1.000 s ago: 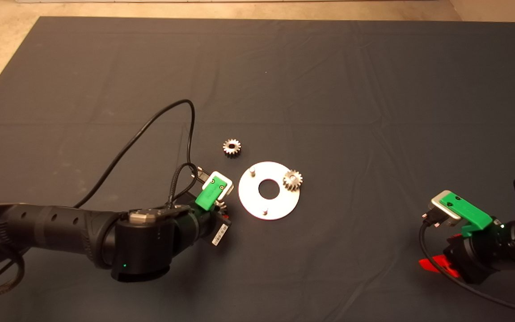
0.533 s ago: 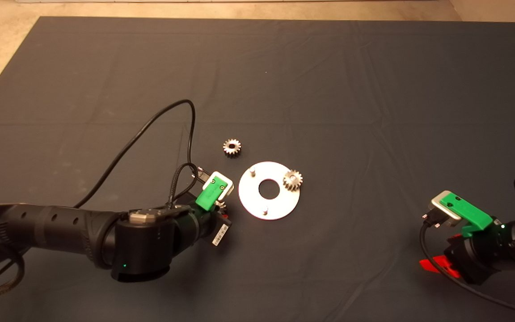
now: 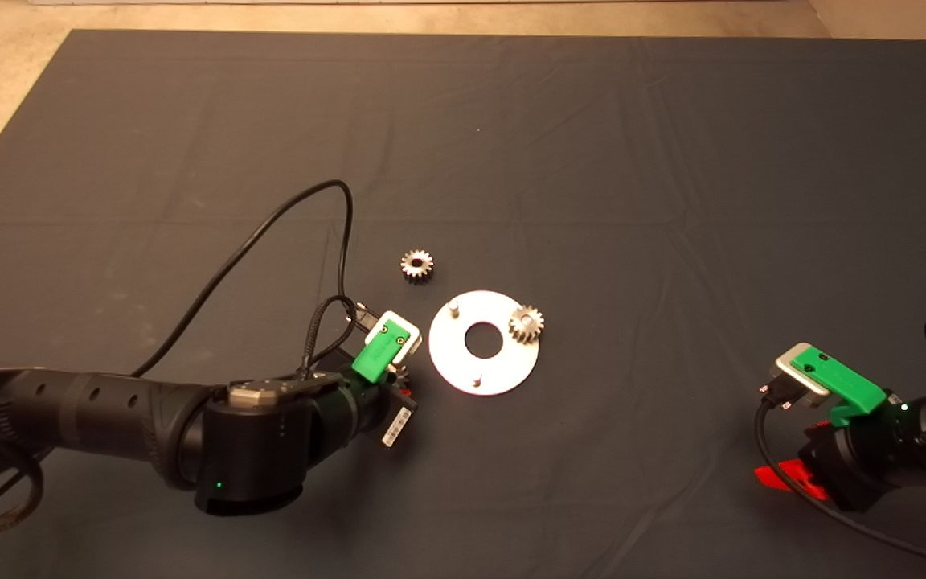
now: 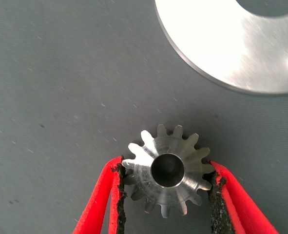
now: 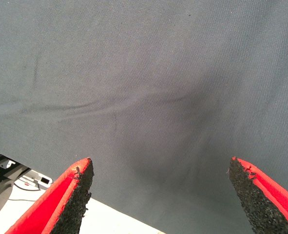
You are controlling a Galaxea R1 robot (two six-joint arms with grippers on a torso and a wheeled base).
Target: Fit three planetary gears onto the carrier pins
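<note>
A dark mat (image 3: 592, 145) covers the table, with pale floor showing past its far edge and left corner. Near the middle of the mat lies the shiny round disc (image 3: 484, 370) with a centre hole, carrying the carrier pins. One gear (image 3: 526, 323) sits on the disc's right side over a pin, while the far-left pin (image 3: 454, 308) and the near pin (image 3: 477, 379) stand bare. A second gear (image 3: 416, 264) lies flat on the mat just beyond the disc's far-left edge, apart from it. The third gear (image 4: 167, 174) is just beside the disc's left rim; in the left wrist view it sits between the two red fingers, whose black pads (image 4: 119, 195) press against its teeth on either side, its centre hole facing the camera and the rim of the disc (image 4: 221, 44) close by. The left gripper (image 3: 395, 371), clamped on this gear, reaches in from the left on a black arm, with a black cable (image 3: 270, 221) looping over the mat behind it. The right gripper (image 3: 784, 474) waits at the lower right edge of the mat, well apart from the disc; its wrist view shows its fingers (image 5: 73, 195) spread wide over bare mat with nothing between them.
</note>
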